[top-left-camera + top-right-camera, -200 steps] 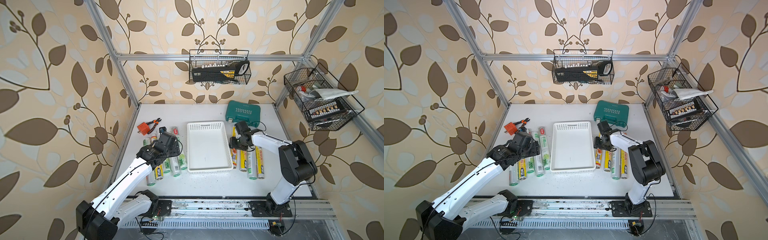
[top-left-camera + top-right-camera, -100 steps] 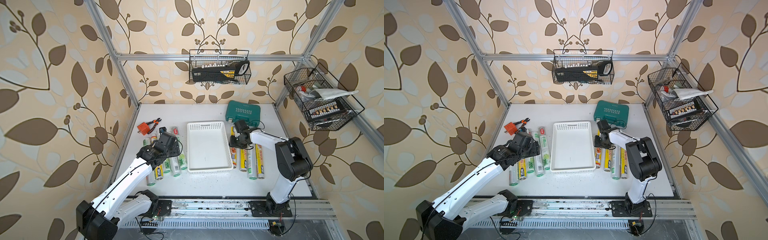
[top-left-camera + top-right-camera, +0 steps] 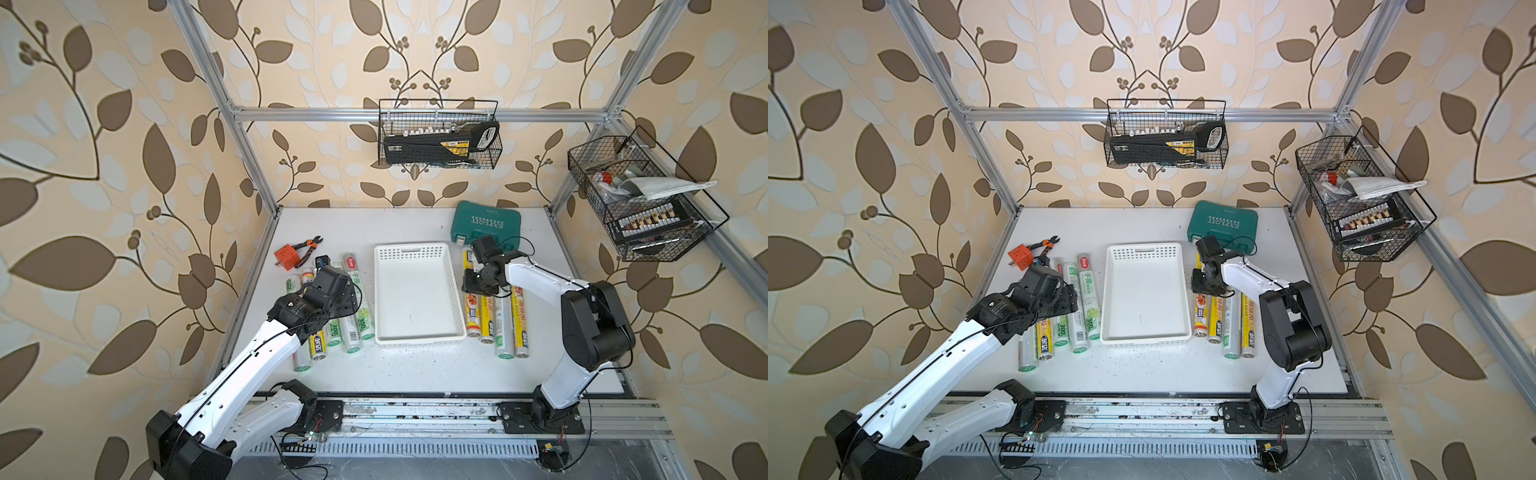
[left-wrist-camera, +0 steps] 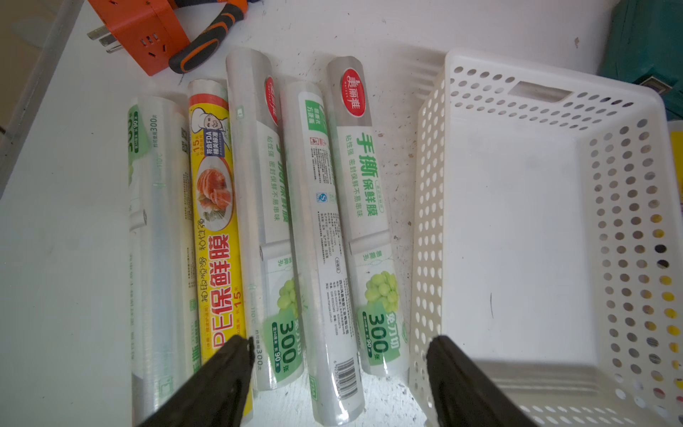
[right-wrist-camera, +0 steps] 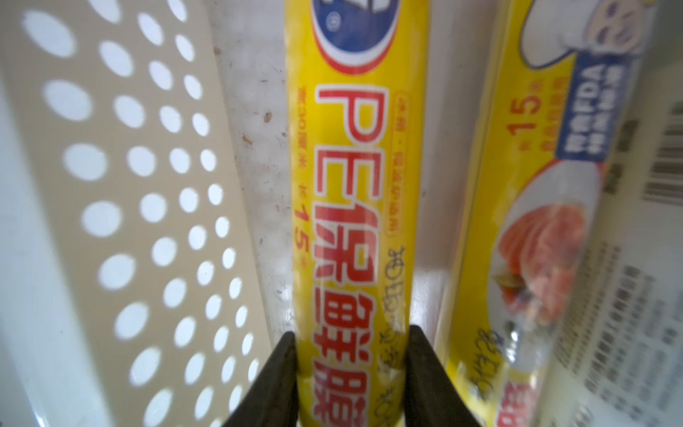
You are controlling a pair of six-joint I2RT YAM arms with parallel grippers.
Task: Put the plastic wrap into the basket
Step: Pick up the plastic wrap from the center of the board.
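Observation:
The white basket [image 3: 411, 248] sits mid-table in both top views, with nothing inside. Four plastic wrap rolls lie to its right. My right gripper [image 5: 351, 332] is shut on the yellow roll [image 5: 354, 185] nearest the basket wall [image 5: 111, 185], down at table level; in a top view that gripper [image 3: 473, 286] covers the roll's middle. Several more rolls lie left of the basket, among them a yellow one [image 4: 214, 222] and a silvery green-labelled one [image 4: 366, 203]. My left gripper [image 4: 340, 340] hangs open above their near ends, holding nothing.
A green tool case [image 3: 484, 222] lies behind the right rolls. An orange plug cube [image 3: 286, 257] and pliers [image 3: 309, 247] sit at the back left. Black wire baskets hang on the back wall [image 3: 438, 137] and the right wall [image 3: 640, 203].
My right gripper's jaws have closed onto the yellow roll beside the basket. The left arm has barely moved.

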